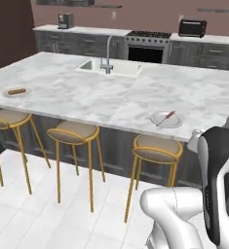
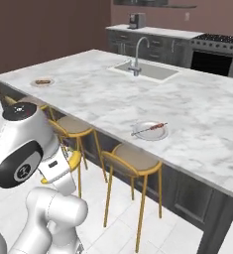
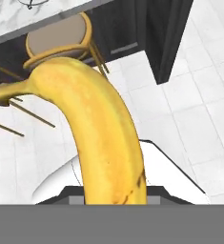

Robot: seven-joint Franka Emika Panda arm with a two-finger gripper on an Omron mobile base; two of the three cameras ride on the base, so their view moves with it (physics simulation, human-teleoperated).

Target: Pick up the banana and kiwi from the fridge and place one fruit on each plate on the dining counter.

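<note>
Right now the pincer is clamping the banana [image 3: 104, 133], a smooth, bright-yellow curved fruit with brown flecks near its lower end and a tapering stem reaching up and left in the hand view. The fingertips themselves are showing on either side of the fruit, with the banana rising straight from where they sit.

Beyond the banana tip, one round wooden stool [image 3: 61, 40] with a thin gold frame is standing against the dark grey base of the table [image 1: 111, 97], whose white, grey-veined marble top is running past its edge in a long straight line. Pale tiled floor [image 3: 189, 114] is lying open to the side of the pincer, giving free room there.

Two plates are sitting on the marble: the near plate [image 1: 166, 119], round, shallow and white with a red-orange strip on it, close to the front edge, and the far plate [image 1: 16, 91] well apart toward the other end. Three stools are lining the front edge. An inset sink [image 1: 108, 67] with a curved tap is lying mid-top.
</note>
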